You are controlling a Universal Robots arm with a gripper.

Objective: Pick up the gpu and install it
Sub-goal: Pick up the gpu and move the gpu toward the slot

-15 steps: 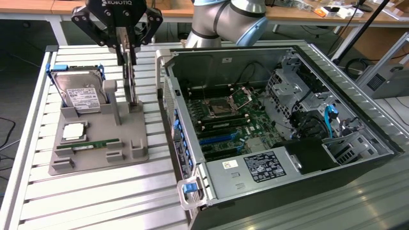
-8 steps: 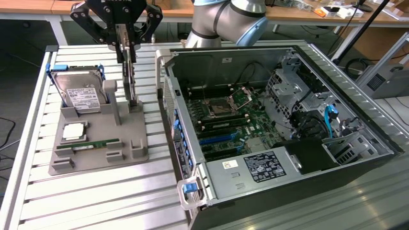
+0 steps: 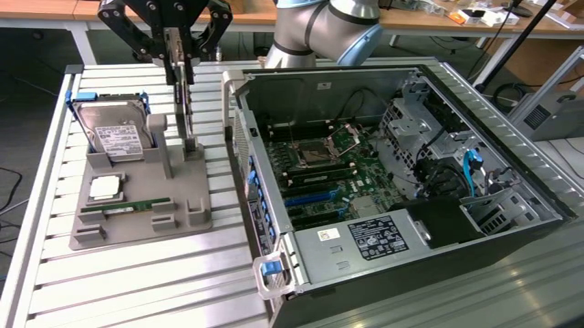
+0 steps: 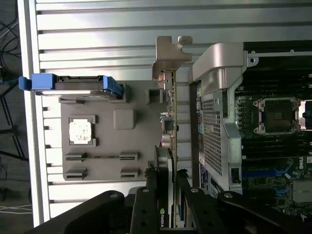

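The gpu point(image 3: 186, 96) stands upright and edge-on over the grey holder point(image 3: 187, 215) on the exterior view's left. Its lower edge is down at the holder's posts; I cannot tell whether it is clear of the slot. My gripper point(image 3: 180, 58) comes down from above, shut on the card's top edge with one black finger on each face. In the wrist view the gpu point(image 4: 170, 122) is a thin line ending in its silver bracket point(image 4: 171, 51), pinched in my gripper point(image 4: 168, 178). The open computer case point(image 3: 239, 102) lies just beside it, motherboard point(image 3: 338, 160) facing up.
On the grey holder sit a hard drive point(image 3: 114, 130) with blue brackets, a processor chip point(image 3: 106, 186) and a narrow green RAM stick point(image 3: 137, 204). Blue expansion slots point(image 3: 310, 199) lie inside the case, with a power supply point(image 3: 365, 242) at its near end. The slatted metal table point(image 3: 137, 287) carries everything.
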